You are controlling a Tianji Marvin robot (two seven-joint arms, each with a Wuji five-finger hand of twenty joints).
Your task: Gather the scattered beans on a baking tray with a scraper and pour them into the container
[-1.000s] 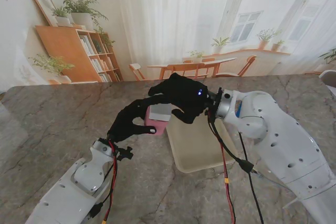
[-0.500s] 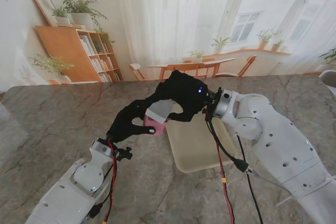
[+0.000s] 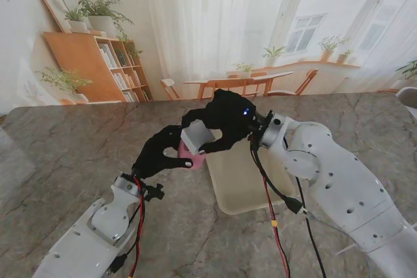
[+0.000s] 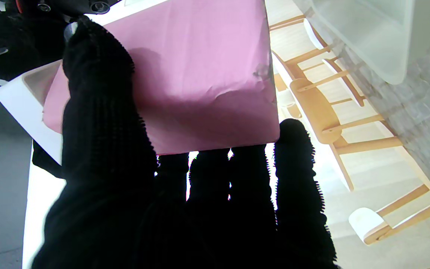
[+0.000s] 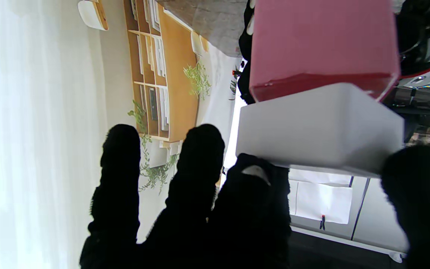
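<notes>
Container: the pink container is off the surface, grasped in the left hand, just left of the tray. In the left wrist view the thumb lies across one pink wall and the fingers wrap under its edge.
White piece: a white box-like piece is pinched in the right hand, thumb on one side, fingers on the other. It sits right against the container rim in the right wrist view; whether this is the scraper loaded with beans I cannot tell.
Beans: none can be made out in any view, neither on the tray nor in the container.
Step, as I judge it: the pour, with the white piece tilted over the container's mouth.
Doing it well: keep the left hand steady and the mouth turned up toward the right hand. Bring the low corner of the white piece inside the rim, not beside it. Tip slowly so the beans slide rather than bounce.
Risk: both things hang beyond the tray's edge, so any spill would land on the surface.
Grip: the right pinch looks shallow, so a fast wrist roll might shift the piece.
</notes>
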